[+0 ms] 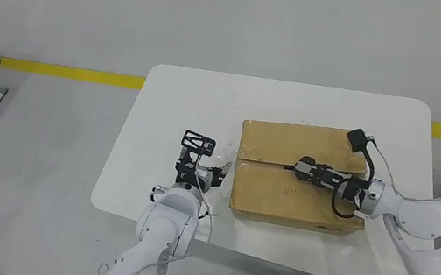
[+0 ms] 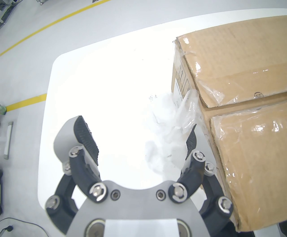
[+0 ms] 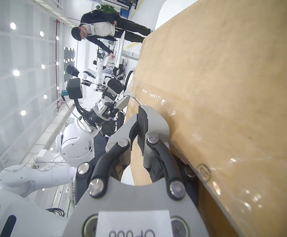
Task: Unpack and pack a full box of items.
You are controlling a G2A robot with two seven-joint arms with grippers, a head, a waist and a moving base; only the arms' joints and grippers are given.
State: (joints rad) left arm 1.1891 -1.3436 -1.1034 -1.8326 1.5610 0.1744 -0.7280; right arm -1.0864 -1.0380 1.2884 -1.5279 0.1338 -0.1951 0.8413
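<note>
Here, the right gripper [image 3: 141,129] lies with its pads pressed together on the top seam of the brown, tape-wrapped cardboard box [image 1: 272,196]. The left gripper [image 2: 137,125] is spread wide at the box's 9 o'clock end, beside crumpled clear tape [image 2: 177,119]. The box sits toward 3 o'clock on the white rounded table [image 1: 180,113], its long axis and seam running 9 to 3. If tape still holds, a pull might skid the box or tear a flap.

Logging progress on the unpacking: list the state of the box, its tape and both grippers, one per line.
Box: flaps closed, standing on the table.
Clear tape: torn loose, crumpled at the box's end.
Left gripper: open, beside the box's end.
Right gripper: shut, on the box's top seam.
</note>
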